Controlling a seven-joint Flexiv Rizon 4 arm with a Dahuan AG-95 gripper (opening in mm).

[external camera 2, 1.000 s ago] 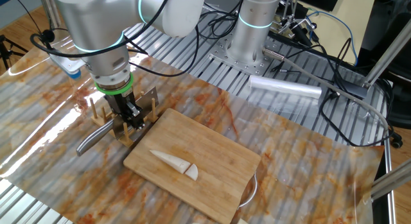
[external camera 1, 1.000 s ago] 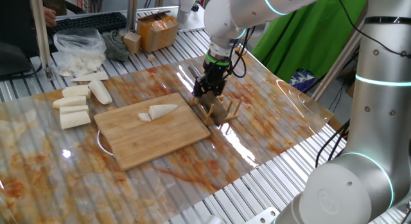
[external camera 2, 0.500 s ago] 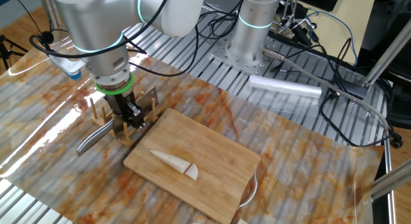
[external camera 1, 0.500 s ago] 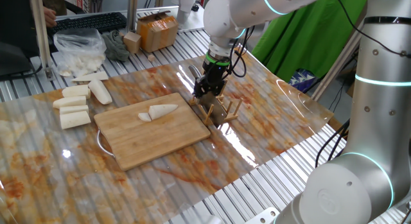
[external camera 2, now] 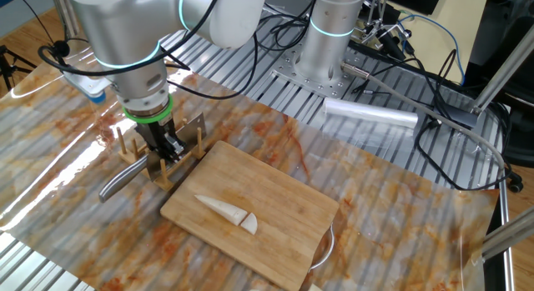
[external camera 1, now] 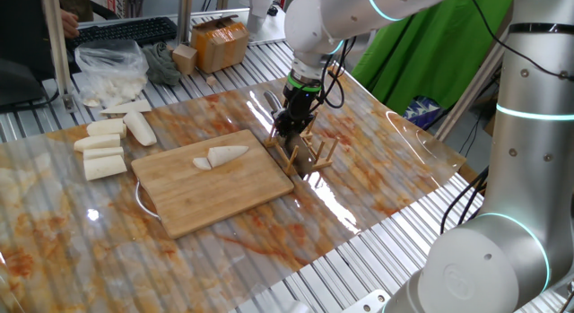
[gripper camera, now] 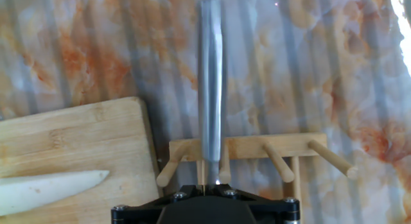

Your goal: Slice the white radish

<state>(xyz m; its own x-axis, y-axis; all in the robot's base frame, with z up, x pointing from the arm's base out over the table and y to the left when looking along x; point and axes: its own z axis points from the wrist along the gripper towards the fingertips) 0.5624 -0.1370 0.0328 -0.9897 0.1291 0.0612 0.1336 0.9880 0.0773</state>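
Observation:
The white radish [external camera 1: 221,156] lies on the bamboo cutting board [external camera 1: 215,192], a tapered pale piece with one slice cut off its thick end. It also shows in the other fixed view as the radish [external camera 2: 225,210] and at the lower left of the hand view as its tip [gripper camera: 51,189]. My gripper [external camera 1: 291,130] is down at the wooden knife rack [external camera 1: 312,157] beside the board. It is shut on the knife's thin blade, and the silver knife handle [gripper camera: 210,76] runs straight ahead of my gripper [gripper camera: 204,184]. The radish is apart from the gripper.
Blunt white cylinder chunks [external camera 1: 101,152] lie left of the board. A plastic bag of white pieces [external camera 1: 111,71], a cardboard box [external camera 1: 220,42] and a keyboard [external camera 1: 126,30] stand at the back. A silver roll [external camera 2: 371,116] and cables lie by the arm's base.
The jaws have closed onto the knife blade at the rack. The arm, radish and board have stayed where they were.

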